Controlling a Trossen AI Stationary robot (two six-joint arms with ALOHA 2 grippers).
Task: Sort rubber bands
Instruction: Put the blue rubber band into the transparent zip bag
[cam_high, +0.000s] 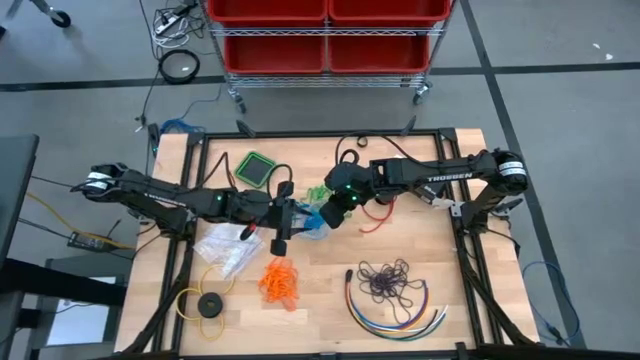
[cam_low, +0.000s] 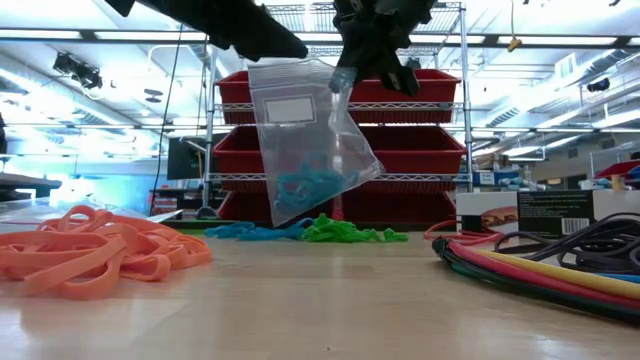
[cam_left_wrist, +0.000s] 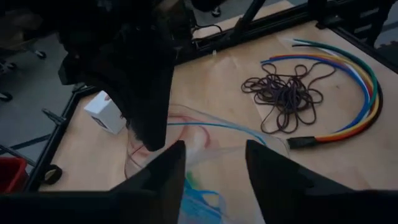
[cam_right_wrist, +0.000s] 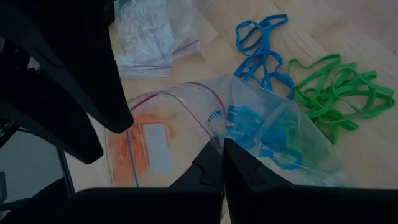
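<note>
Right gripper (cam_right_wrist: 222, 163) pinched tight on the rim of a clear zip bag (cam_low: 305, 135), held up above mid-table with a clump of blue rubber bands (cam_low: 310, 183) sagging in its lower corner. Left gripper (cam_left_wrist: 214, 163) just beside the bag's mouth, fingers spread and touching nothing. Down on the table (cam_high: 470, 275) — more blue bands (cam_right_wrist: 261, 53) beside a green bunch (cam_right_wrist: 339, 93), an orange heap (cam_high: 280, 283) nearer the front edge, dark purple loops (cam_high: 385, 280) within the curve of multicoloured cables (cam_high: 400, 315), and spare bags (cam_high: 228, 247) lying flat.
</note>
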